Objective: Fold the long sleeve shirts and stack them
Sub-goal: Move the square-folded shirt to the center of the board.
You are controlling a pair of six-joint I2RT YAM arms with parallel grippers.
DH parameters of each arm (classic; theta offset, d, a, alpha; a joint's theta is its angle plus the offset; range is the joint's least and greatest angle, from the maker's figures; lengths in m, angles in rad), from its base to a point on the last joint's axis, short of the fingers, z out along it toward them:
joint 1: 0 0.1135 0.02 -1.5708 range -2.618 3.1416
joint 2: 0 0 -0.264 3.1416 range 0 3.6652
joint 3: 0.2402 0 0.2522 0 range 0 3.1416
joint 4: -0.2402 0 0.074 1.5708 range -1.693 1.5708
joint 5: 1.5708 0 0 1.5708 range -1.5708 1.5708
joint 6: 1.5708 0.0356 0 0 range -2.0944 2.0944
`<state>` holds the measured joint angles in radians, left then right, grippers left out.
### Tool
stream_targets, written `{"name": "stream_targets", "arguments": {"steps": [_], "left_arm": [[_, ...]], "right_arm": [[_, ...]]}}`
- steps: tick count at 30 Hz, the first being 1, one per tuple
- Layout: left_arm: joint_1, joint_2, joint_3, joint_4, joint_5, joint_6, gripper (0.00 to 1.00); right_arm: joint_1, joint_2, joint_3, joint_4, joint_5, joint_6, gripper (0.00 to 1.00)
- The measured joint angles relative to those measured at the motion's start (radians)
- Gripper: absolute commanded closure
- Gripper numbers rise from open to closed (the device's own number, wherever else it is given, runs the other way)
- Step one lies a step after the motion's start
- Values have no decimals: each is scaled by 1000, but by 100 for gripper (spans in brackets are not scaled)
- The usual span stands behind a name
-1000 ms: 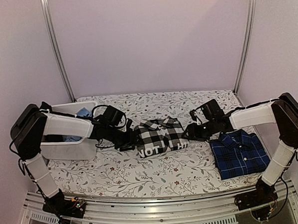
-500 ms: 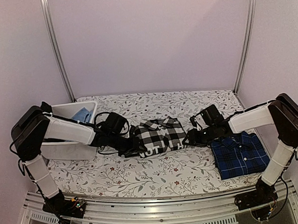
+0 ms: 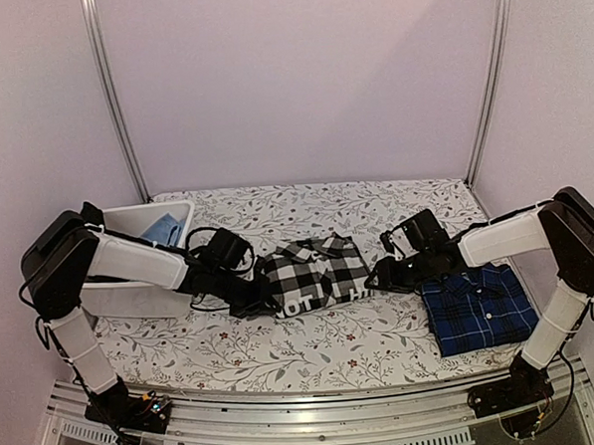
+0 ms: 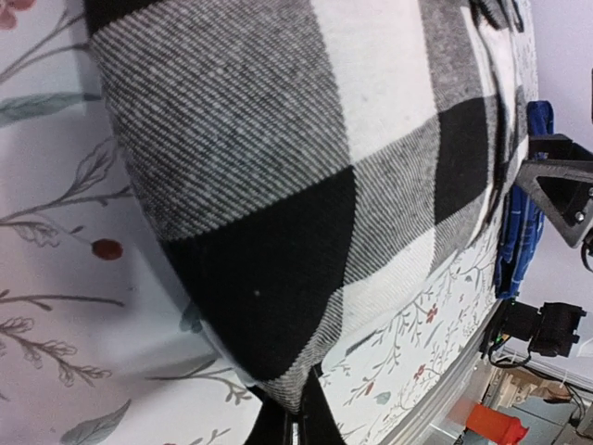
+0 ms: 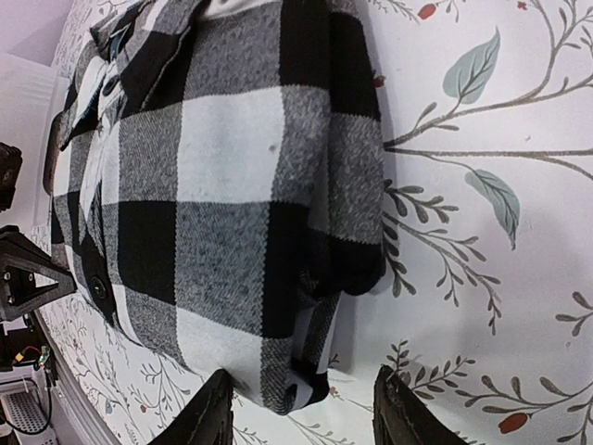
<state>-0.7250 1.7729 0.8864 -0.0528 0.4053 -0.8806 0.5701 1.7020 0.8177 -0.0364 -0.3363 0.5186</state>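
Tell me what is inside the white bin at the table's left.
A light-blue cloth-like item shows in the white bin at its far corner. The left arm and the near wall cover the rest.

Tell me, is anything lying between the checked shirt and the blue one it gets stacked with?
Nothing loose. Only the right fingers, open at the edge of the checked shirt, and flowered tablecloth separate it from the blue shirt.
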Motion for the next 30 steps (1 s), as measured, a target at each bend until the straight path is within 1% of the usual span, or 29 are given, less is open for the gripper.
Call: {"name": "stream_targets", "arguments": {"steps": [4,10,15,19,25,26,28,30], "left_arm": [[22,-26,-35,-67,6,48,100],[47,-134,-106,-188,-1,114,100],[76,-239,-156,-314,-47,155,100],[102,-282,-162,-387,-93,180,98],[120,-288,-156,-431,-131,204,82],[120,-288,-153,-440,-135,206,78],[119,-288,-139,-461,-151,218,63],[119,-292,-115,-486,-171,229,53]], "right_arm": [[10,-19,-4,0,1,3,50],[41,-54,-10,-13,11,9,50],[47,-114,-31,-55,37,18,49],[47,-184,-59,-96,71,27,48],[48,-287,-90,-179,133,50,48],[49,-301,-92,-195,148,54,48],[51,-319,-92,-222,173,63,48],[53,-334,-92,-255,202,70,48]]}}
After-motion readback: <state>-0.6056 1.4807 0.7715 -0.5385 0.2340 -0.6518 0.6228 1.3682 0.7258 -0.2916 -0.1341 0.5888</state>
